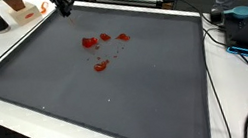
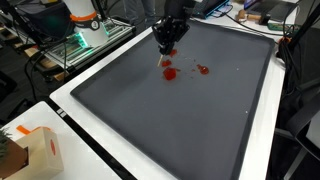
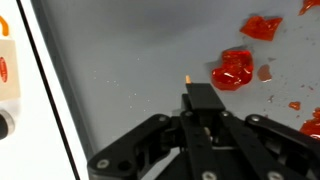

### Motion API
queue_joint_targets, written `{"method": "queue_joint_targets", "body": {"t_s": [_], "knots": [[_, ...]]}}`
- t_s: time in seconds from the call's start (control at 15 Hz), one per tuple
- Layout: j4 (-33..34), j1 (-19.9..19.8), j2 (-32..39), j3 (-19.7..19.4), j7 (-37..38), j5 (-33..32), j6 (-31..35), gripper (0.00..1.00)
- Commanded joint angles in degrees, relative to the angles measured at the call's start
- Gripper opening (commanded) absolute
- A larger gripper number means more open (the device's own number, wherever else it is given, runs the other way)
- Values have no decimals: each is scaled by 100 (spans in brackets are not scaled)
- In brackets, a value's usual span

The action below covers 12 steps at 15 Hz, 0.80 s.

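red blob point(image 3: 232, 70), roundish with no clear long axis, lies near claw point(image 3: 200, 93).

Gripper point(image 1: 63, 8) cut by top edge; red pieces point(image 1: 98, 51) too small to identify; box point(image 3: 8, 70) cropped at wrist view's left edge.

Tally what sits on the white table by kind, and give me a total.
Red pieces, larger ones on the mat: 4 (tiny crumbs not counted)
Grey mat: 1
Cardboard box: 1
Total: more than 6, with the other things around the mat
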Motion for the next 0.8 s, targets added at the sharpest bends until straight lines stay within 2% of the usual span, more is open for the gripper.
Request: {"method": "queue_joint_targets", "body": {"t_s": [0.0, 0.73], "knots": [[121, 172, 267, -73, 617, -721, 78, 3], [212, 482, 885, -240, 2063, -2115, 334, 3]]}}
